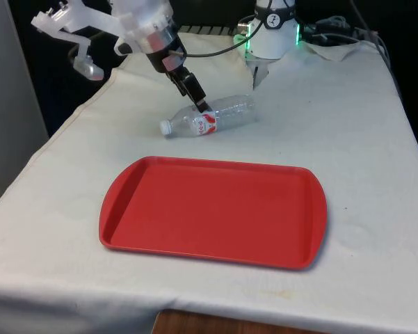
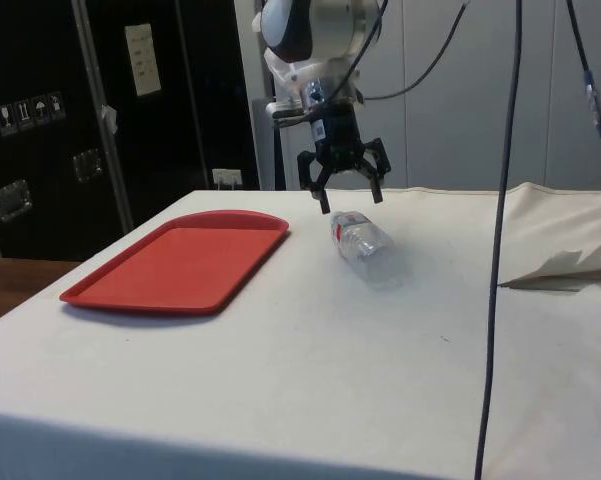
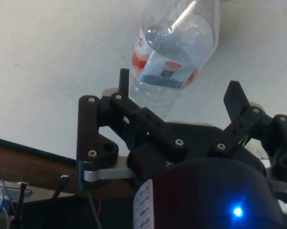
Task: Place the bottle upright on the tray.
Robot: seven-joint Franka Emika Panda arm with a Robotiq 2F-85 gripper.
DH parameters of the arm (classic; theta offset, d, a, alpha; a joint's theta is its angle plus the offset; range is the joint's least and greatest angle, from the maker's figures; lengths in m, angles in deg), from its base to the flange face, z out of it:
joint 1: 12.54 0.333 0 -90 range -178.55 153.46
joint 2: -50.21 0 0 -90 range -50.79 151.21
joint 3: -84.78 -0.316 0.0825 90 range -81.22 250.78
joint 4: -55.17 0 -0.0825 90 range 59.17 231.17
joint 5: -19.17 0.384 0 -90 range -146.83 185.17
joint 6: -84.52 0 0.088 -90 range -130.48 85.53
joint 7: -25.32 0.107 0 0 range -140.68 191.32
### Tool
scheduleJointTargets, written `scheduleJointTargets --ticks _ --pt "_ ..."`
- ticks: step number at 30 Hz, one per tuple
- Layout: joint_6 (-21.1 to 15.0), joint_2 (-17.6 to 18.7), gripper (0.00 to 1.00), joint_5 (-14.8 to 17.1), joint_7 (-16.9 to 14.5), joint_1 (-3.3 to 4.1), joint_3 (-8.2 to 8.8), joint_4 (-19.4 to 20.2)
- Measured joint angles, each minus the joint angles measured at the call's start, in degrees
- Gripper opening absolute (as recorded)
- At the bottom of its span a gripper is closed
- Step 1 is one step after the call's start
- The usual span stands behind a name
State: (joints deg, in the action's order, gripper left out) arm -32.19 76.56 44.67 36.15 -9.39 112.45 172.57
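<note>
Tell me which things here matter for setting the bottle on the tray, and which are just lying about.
For the job:
- bottle, clear plastic, lying on its side on the cloth
- tray, red, bare
- pincer, open above the bottle

Lying about:
- cables hanging in the side view
- crumpled cloth at the table's far end

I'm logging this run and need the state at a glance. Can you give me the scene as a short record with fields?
bottle: clear plastic, lying on its side on the cloth, beyond the tray, cap toward the front view's left
tray: red, nothing on it
gripper: open, just above the bottle
task state: bottle not yet grasped
</note>
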Motion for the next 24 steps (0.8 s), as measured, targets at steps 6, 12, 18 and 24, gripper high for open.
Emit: scheduleJointTargets --ticks 6,12,18,24 --pt "2.2 1.7 1.0 1.4 -0.7 -0.11 0.69 -1.7" --pt "4.4 3.6 1.0 2.8 -1.6 -0.23 1.43 -3.5" --pt "6.3 5.1 1.0 4.2 -2.3 -0.34 2.06 -5.0" --pt "8.8 7.2 1.0 5.9 -3.2 -0.63 2.86 -6.9"
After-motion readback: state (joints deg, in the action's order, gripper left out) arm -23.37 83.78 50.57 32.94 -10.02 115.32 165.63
